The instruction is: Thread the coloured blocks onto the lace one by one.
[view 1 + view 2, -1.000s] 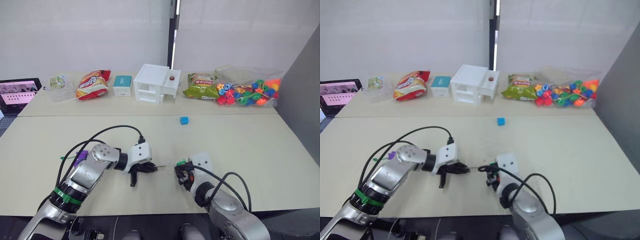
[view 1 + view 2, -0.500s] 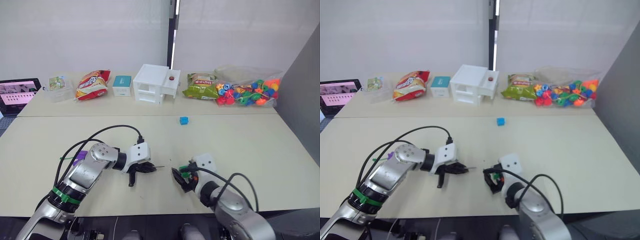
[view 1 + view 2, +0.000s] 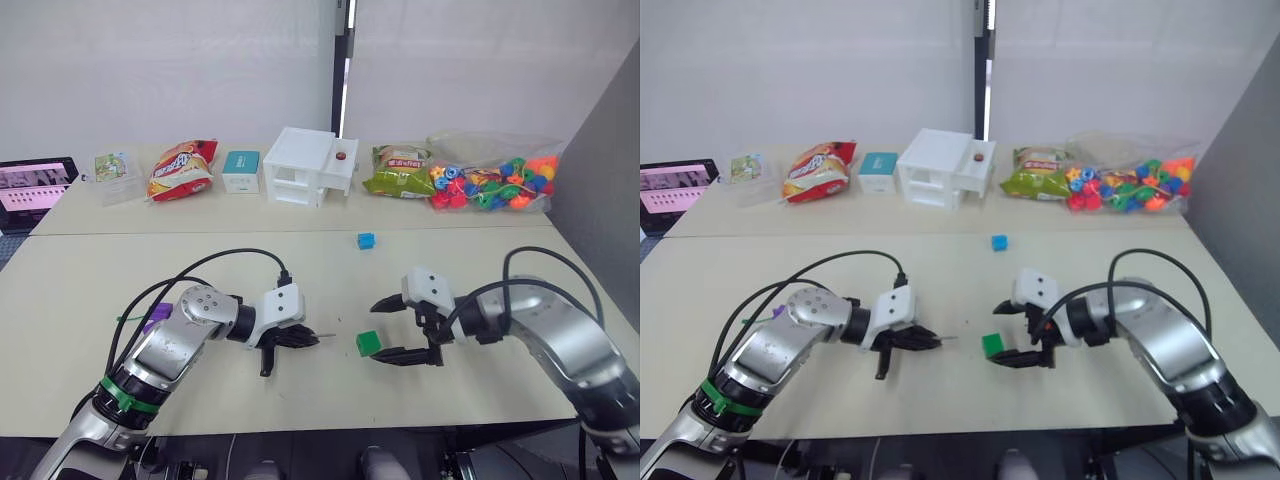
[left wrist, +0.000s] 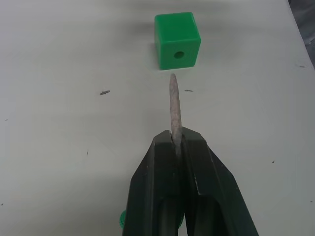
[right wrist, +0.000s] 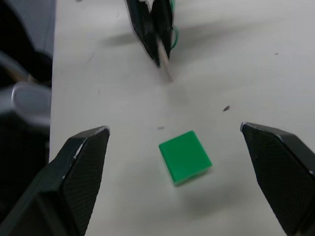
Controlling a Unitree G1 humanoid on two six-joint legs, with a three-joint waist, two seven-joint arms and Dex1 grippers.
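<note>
Lower centre of the frame: our left gripper (image 4: 178, 142) has its fingers closed on the lace (image 4: 174, 105) tip, aimed at the green block (image 4: 177, 40) on the bench (image 3: 300, 270). Right gripper (image 5: 184, 132) fingers are wide open around the block; we should pinch its plain sides, keeping the hole clear and level with the tip.

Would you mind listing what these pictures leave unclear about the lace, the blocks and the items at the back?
- The lace: the left gripper hides all but its tip in the left wrist view.
- Purple block: half hidden behind the left arm in the left eye view.
- Snack bags: print too small to read.
- Tablet: cut off by the picture's edge.
</note>
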